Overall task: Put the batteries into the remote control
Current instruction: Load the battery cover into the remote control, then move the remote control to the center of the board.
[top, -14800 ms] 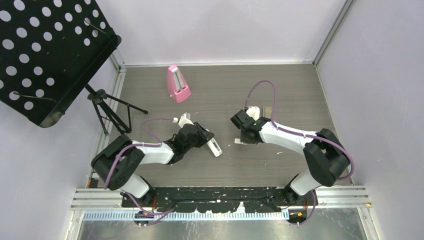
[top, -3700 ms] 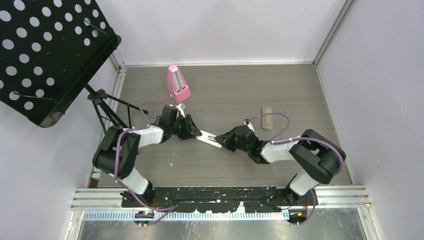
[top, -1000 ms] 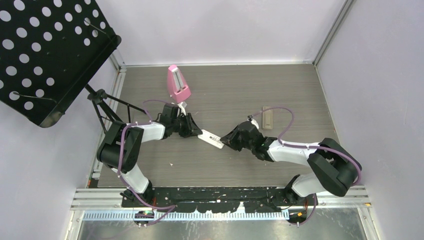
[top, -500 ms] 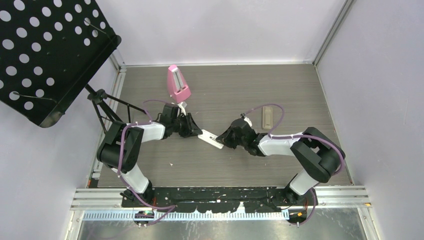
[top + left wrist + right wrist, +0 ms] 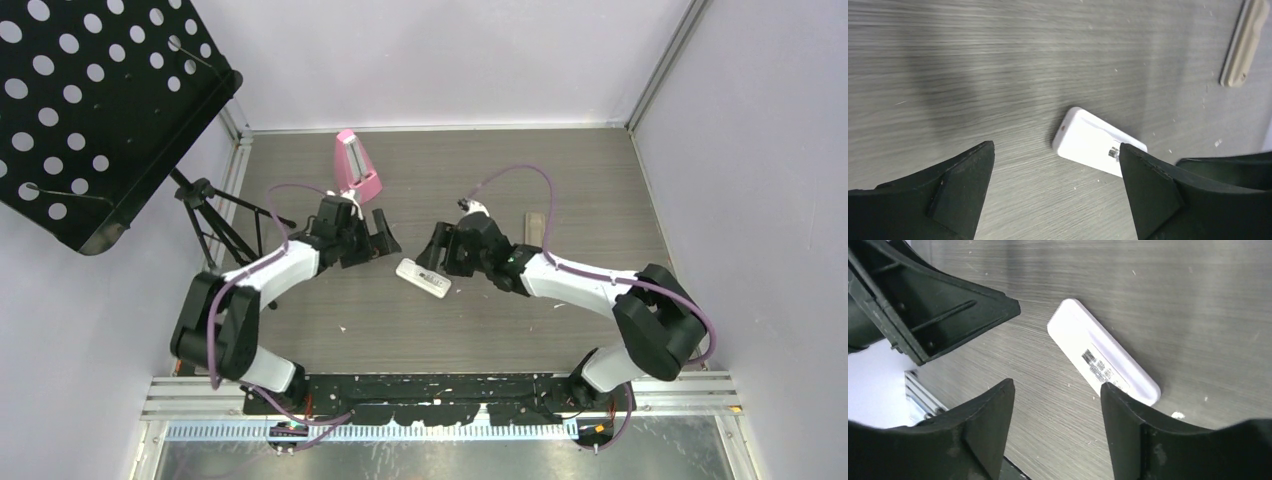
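Remote control (image 5: 423,278): white, flat on bench (image 5: 600,180), printed label up, touched by neither pincer. Whether batteries sit inside: cannot tell. In the left wrist view its far end is hidden behind a finger.

Left pincer (image 5: 366,238): open, empty, just beside remote.

Right pincer (image 5: 440,252): open, empty, opposite side.

Beige strip (image 5: 535,226) lies apart.

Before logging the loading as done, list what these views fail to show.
Batteries: seen in no view.
Label on the remote: right wrist, too small to read.
Remote's far end: left wrist, behind a finger of the left tool.
Beige strip: left wrist, cut by top edge.
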Robot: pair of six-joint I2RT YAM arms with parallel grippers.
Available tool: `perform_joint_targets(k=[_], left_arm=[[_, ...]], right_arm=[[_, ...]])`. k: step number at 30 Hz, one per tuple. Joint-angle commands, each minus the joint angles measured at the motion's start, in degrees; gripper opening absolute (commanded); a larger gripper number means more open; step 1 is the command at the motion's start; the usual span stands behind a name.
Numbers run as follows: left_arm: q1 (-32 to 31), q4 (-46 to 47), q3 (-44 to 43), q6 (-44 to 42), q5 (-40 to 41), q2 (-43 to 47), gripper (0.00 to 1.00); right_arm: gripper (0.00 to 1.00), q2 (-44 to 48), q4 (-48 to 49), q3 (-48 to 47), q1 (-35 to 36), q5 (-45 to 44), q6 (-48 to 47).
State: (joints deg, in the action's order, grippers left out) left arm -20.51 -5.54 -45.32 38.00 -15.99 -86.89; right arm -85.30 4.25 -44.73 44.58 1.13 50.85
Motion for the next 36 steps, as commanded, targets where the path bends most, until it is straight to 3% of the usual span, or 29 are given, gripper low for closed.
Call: perform_joint_targets(k=[1, 5, 7, 9, 17, 25, 27, 31, 36], left_arm=[[0.1, -11.5, -1.5, -2.7, 16.8, 8.6, 0.99], [0.1, -18.4, -0.2, -1.3, 25.7, 17.8, 1.00], [0.1, -21.5, 0.5, -0.7, 27.0, 22.3, 1.00], [0.1, -25.4, 0.8, -0.5, 26.9, 26.4, 1.00], [0.1, -31.9, 2.0, -1.9, 21.9, 39.8, 0.99], [0.1, -36.5, -1.8, -6.0, 17.2, 43.8, 1.00], [0.1, -37.5, -2.8, -6.8, 16.7, 43.8, 1.00], [0.1, -37.7, -3.9, -7.7, 16.4, 44.1, 1.00], [0.1, -37.9, -4.5, -7.9, 16.5, 44.3, 1.00]], right_arm=[[0.88, 1.1, -11.3, -7.7, 0.6, 1.8, -19.1], [0.91, -3.2, -18.4, -12.6, 2.1, -0.5, -28.6], [0.80, -6.2, -20.7, -14.9, 3.0, -0.9, -32.1], [0.77, -9.7, -23.5, -17.7, 3.6, -0.7, -35.3], [0.77, -19.0, -26.8, -23.8, 6.1, -4.4, -40.5], [0.59, -21.0, -23.9, -23.8, 6.5, -12.6, -36.9], [0.62, -21.4, -23.4, -23.7, 6.6, -12.7, -36.9], [0.78, -21.3, -22.4, -23.2, 7.5, -12.2, -37.8], [0.82, -21.4, -22.4, -23.3, 7.5, -11.6, -37.5]])
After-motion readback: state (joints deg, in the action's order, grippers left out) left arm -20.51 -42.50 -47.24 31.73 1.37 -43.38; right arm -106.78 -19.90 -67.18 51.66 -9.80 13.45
